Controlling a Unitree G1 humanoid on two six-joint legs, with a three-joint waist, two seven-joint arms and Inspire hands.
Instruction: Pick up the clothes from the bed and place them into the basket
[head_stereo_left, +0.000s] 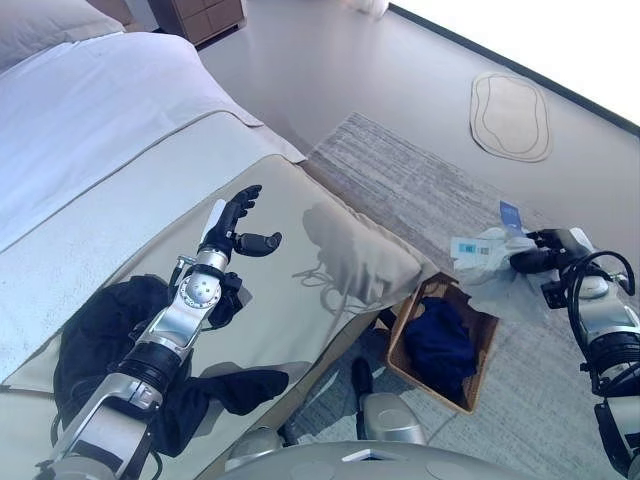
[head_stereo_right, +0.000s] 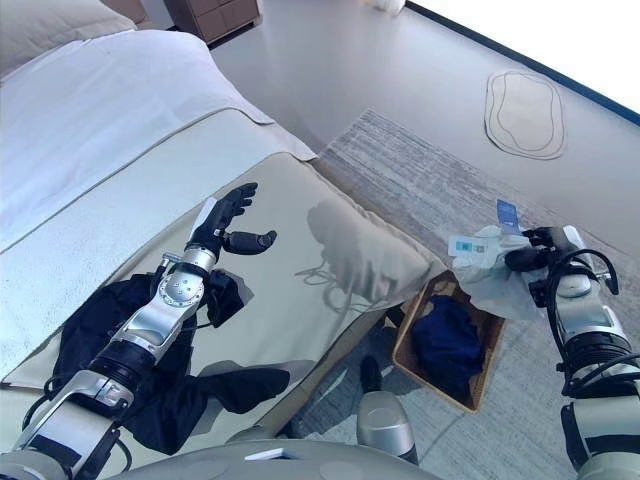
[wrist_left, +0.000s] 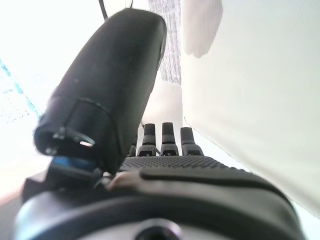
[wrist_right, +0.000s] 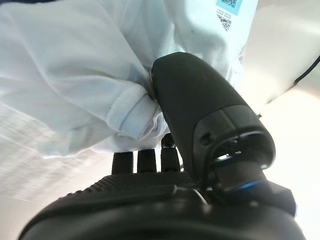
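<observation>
- My right hand (head_stereo_right: 535, 258) fingers pinch the pale garment (head_stereo_right: 487, 265) beside the basket (head_stereo_right: 483, 385); released here, it could drape outside.
- My left hand (head_stereo_left: 240, 222) hangs spread, empty, over the bed (head_stereo_left: 150, 170).

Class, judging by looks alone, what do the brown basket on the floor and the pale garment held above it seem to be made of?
Brown open basket: apparently woven wicker or rattan, matt; its walls are flat and straight. Pale light-blue garment pinched by the right hand: soft woven cloth, matt; it folds and creases, with a ribbed cuff.

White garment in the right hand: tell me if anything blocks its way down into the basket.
Nothing visible does. The right hand holds the white garment above the basket's far edge; inside lies only a dark blue garment, and the top is open.
</observation>
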